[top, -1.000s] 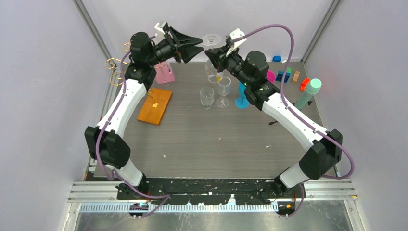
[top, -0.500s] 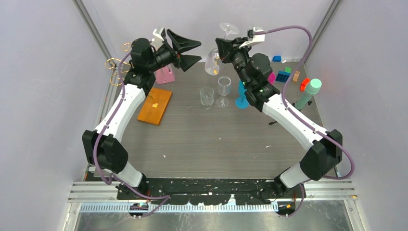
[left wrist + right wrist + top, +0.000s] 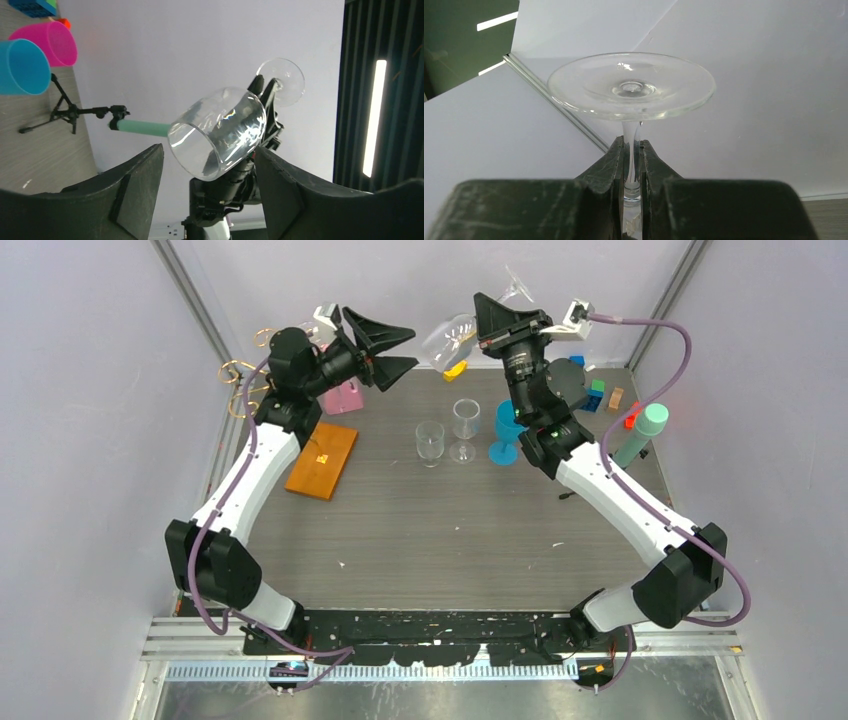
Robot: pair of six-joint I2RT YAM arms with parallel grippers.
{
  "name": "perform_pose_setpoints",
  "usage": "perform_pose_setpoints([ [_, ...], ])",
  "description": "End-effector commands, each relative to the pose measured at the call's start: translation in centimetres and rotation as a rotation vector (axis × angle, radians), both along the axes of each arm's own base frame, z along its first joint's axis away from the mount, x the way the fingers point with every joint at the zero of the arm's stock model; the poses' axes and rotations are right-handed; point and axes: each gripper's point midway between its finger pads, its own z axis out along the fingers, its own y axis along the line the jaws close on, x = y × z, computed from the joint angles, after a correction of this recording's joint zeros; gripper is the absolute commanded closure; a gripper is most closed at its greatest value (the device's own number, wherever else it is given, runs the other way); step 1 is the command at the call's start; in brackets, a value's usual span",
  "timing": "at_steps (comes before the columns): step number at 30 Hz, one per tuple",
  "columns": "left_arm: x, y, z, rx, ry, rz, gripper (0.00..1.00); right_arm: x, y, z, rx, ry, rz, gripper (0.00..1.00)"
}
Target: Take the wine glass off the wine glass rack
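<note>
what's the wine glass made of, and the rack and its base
wine glass: clear glass by the look, see-through with bright glints; plastic not ruled out.
rack: thin gold wire, likely metal.
base: flat orange board, probably wood, matte.

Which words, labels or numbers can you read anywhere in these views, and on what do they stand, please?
No readable text in any view.
Yellow mark on the wine glass rack base: too small to read.
Wine glass: clear, no print visible.
</note>
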Motion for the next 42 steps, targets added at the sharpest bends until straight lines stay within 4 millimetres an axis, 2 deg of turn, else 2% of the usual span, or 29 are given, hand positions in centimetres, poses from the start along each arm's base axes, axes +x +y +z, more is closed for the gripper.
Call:
perform_pose_setpoints([
  [1, -2.6, -0.5, 4.0, -0.1, -0.075, -0.078, 0.34, -1.3, -1.6, 3.4, 0.207, -0.064, 0.022, 1.0],
  [5, -3.0, -0.4, 5.1, -0.129, -0.082, -0.087, 0.38, -0.7, -0.8, 2.6, 0.238, -0.039, 0.059, 1.0],
  [14, -3.6, -0.3, 7.2, -0.228, -0.1, -0.128, 0.42, 0.0, 0.3, 0.8, 0.314, 0.022, 0.13, 1.0],
  [20, -4.0, -0.2, 8.4, -0.302, -0.092, -0.16, 0.6, 0.0, 1.0, -0.1, 0.316, 0.02, 0.164, 1.0],
  [25, -3.9, -0.3, 8.6, -0.338, -0.074, -0.182, 0.68, -0.1, 1.8, -1.1, 0.307, 0.026, 0.207, 1.0],
  [32, -4.0, -0.7, 8.6, -0.36, -0.053, -0.206, 0.65, -0.1, 2.3, -2.3, 0.325, 0.05, 0.242, 1.0],
  [39, -3.4, -1.0, 7.4, -0.356, -0.001, -0.199, 0.68, -0.2, 3.0, -2.9, 0.332, 0.071, 0.279, 1.0],
  [42, -3.2, -1.1, 7.2, -0.354, 0.004, -0.199, 0.73, -0.1, 3.2, -3.4, 0.336, 0.081, 0.294, 1.0],
])
